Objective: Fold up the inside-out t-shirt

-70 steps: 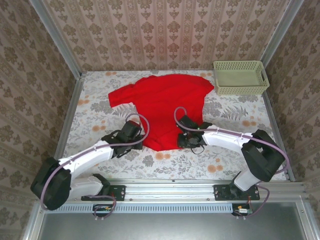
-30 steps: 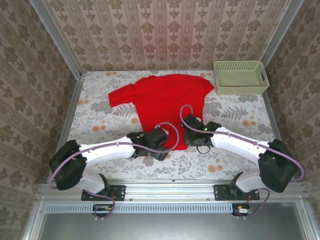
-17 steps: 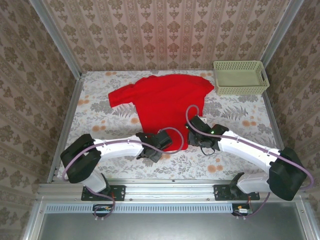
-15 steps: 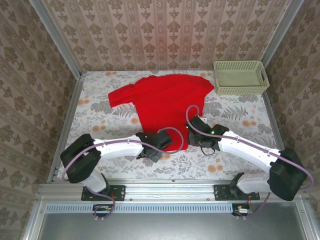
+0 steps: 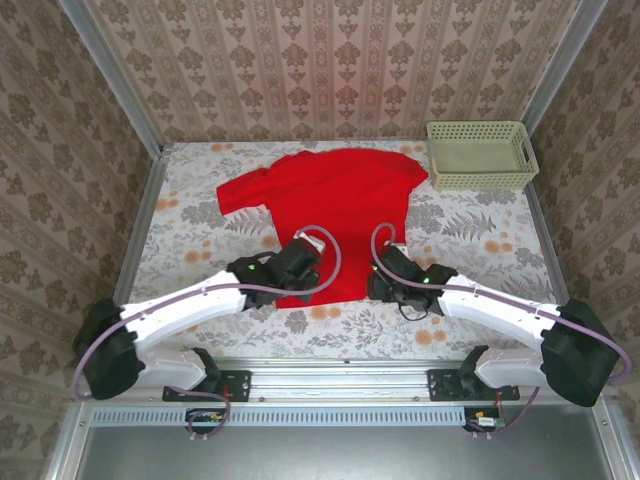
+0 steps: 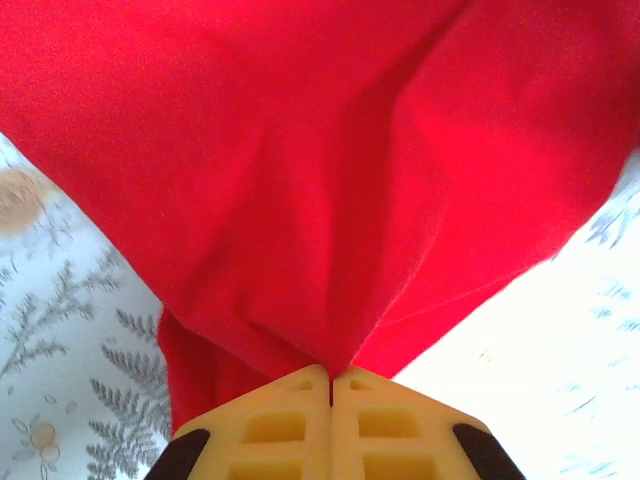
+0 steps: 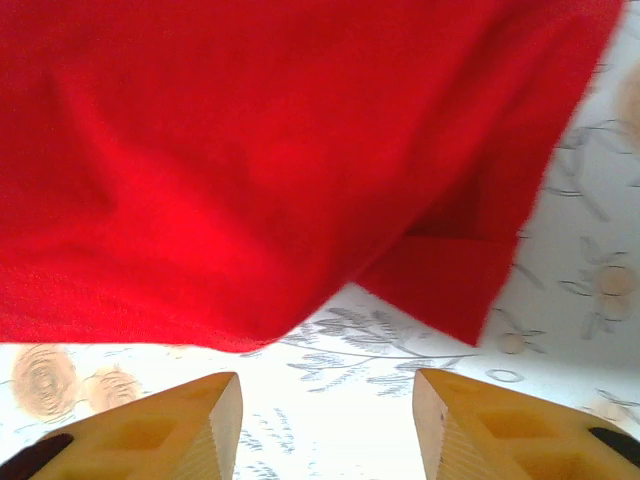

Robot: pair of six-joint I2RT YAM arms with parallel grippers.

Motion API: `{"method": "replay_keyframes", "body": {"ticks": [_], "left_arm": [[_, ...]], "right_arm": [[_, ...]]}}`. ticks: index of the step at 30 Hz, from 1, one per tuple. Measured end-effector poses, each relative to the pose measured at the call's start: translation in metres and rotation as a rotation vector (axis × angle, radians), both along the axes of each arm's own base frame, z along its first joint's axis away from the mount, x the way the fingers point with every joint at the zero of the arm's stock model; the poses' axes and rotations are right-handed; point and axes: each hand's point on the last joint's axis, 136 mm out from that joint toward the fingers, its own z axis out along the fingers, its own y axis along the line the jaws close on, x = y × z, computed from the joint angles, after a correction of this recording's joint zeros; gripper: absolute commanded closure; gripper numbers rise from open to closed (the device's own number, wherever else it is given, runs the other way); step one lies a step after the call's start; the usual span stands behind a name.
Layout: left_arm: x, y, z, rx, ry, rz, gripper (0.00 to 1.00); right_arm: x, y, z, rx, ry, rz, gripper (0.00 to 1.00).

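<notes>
Holding: left hand [image 6: 330,373] pinched tight on t-shirt [image 5: 335,190] near hem
right hand [image 7: 328,390]: wide, empty, just short of hem
t-shirt: likely soft, light, limp; grab hem corners

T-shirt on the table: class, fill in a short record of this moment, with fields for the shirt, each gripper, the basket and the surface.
t-shirt: red, spread out, sleeves at the far side, hem toward the arms
left gripper: shut, pinching the cloth at the near hem
right gripper: open, a hem corner just ahead of its fingers, not gripped
basket: pale green, far right corner, beside a sleeve
surface: floral tablecloth
</notes>
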Motion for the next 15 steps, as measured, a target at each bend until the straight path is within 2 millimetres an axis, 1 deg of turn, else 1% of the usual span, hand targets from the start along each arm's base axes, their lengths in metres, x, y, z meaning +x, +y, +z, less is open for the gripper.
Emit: {"method": "replay_keyframes", "body": {"ticks": [2, 4, 7, 10, 12, 15], "left_arm": [[0.005, 0.003, 0.016, -0.075, -0.028, 0.023, 1.0], [0.009, 0.006, 0.028, -0.136, -0.041, 0.04, 1.0], [0.015, 0.007, 0.037, -0.198, -0.04, 0.056, 1.0], [0.02, 0.007, 0.04, -0.228, -0.036, 0.063, 1.0], [0.02, 0.005, 0.042, -0.242, -0.033, 0.055, 1.0], [0.019, 0.003, 0.045, -0.263, -0.026, 0.044, 1.0]], "right_arm": [[-0.003, 0.012, 0.0, 0.033, -0.016, 0.036, 0.46], [-0.007, 0.029, 0.002, 0.073, -0.04, 0.086, 0.45], [-0.013, 0.061, 0.015, 0.151, -0.094, 0.182, 0.41], [-0.019, 0.094, 0.024, 0.22, -0.144, 0.271, 0.4], [-0.02, 0.11, 0.021, 0.237, -0.163, 0.311, 0.4], [-0.016, 0.126, 0.005, 0.224, -0.172, 0.344, 0.4]]}}
